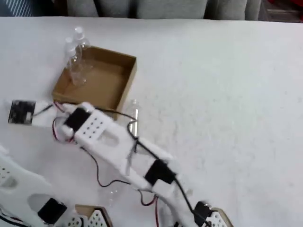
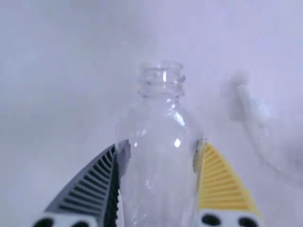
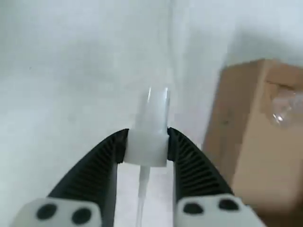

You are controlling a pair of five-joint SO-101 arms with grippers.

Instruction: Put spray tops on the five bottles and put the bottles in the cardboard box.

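Clamping a clear bottle (image 2: 158, 118) by its body in the left pincer (image 2: 161, 149), fingers closed against both sides, with the threaded neck bare. Beyond that, lying on the tabletop (image 2: 57, 71), a blurred white object (image 2: 246, 104). Pinching a spray top (image 3: 152, 113) between the black fingers of the right pincer (image 3: 147, 137), dip tube pointing back toward the wrist, just beside the box (image 3: 255, 142). Standing upright in the far left corner of the box, two capped bottles (image 1: 75, 56).
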